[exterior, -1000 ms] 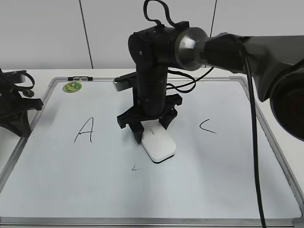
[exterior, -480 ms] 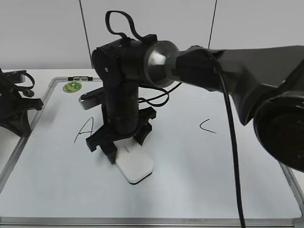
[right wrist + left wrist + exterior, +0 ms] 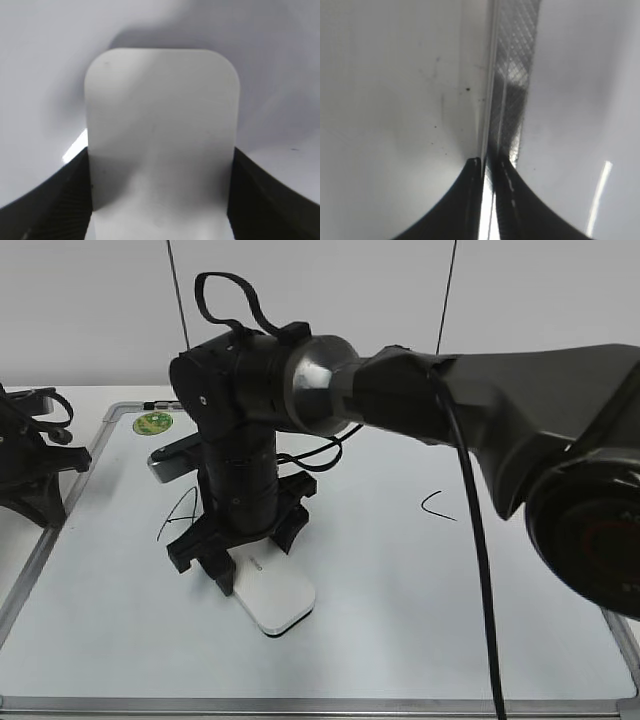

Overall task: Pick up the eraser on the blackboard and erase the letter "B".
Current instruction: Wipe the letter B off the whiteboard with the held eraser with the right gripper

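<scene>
Presently we find the right gripper (image 3: 245, 565) clamped on the eraser (image 3: 273, 599), flat on the blackboard (image 3: 420, 640).
Its long axis slants toward our lower right; only the left wrist view shows the left gripper (image 3: 487, 172) closed, empty.

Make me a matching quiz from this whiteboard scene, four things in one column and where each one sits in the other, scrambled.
Things:
1. eraser
2. green magnet
3. letter A
4. letter C

Places:
a. right part of the blackboard
b. far left corner
c. clamped in the right hand
d. left, partly behind the arm

Pairs: 1-c, 2-b, 3-d, 4-a
</scene>
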Action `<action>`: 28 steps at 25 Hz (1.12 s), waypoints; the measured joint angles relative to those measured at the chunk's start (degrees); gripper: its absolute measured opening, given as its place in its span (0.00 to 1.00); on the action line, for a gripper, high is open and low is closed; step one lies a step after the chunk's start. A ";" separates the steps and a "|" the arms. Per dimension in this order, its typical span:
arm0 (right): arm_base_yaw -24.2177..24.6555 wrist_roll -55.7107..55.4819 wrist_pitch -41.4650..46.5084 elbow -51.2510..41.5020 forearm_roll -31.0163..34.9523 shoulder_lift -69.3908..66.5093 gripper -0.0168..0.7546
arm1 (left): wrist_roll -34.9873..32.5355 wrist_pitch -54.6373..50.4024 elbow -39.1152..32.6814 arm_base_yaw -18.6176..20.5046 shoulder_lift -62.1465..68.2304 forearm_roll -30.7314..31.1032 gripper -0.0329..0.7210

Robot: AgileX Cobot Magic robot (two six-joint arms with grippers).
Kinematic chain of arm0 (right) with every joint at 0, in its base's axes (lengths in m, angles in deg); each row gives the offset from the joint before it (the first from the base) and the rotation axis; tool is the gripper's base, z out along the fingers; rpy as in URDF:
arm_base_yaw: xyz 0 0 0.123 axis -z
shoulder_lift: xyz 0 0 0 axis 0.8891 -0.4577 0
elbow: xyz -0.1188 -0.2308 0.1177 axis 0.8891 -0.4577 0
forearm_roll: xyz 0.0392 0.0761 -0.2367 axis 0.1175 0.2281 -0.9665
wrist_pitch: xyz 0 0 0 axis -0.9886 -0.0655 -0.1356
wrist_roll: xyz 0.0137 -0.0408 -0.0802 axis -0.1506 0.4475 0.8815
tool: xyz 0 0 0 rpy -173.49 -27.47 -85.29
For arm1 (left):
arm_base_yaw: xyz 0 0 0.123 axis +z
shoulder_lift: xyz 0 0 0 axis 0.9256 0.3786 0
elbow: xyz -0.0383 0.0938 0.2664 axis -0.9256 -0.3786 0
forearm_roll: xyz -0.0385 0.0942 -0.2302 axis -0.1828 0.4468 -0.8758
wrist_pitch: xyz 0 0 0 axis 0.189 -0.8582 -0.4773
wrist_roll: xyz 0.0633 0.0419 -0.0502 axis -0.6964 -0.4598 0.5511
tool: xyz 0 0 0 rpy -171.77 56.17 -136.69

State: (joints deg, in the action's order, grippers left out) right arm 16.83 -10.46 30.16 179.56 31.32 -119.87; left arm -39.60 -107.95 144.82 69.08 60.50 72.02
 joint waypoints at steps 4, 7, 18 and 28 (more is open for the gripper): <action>1.63 0.00 0.00 0.00 -0.22 0.00 0.71 | 0.00 0.00 0.00 0.00 0.00 -0.09 0.11; 3.84 0.00 0.00 0.00 -0.55 0.00 0.71 | 0.00 0.00 0.00 0.00 0.00 -0.22 0.11; 10.04 0.00 0.00 0.13 -1.84 0.00 0.71 | 0.00 0.00 0.00 0.00 0.13 -0.61 0.11; 13.16 -1.92 0.00 0.13 -5.83 3.45 0.71 | 0.00 0.10 0.00 0.00 0.13 -0.70 0.11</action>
State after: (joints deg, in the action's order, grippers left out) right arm 29.99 -12.38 30.16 179.69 25.49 -116.42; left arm -39.60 -107.85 144.82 69.08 60.63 71.32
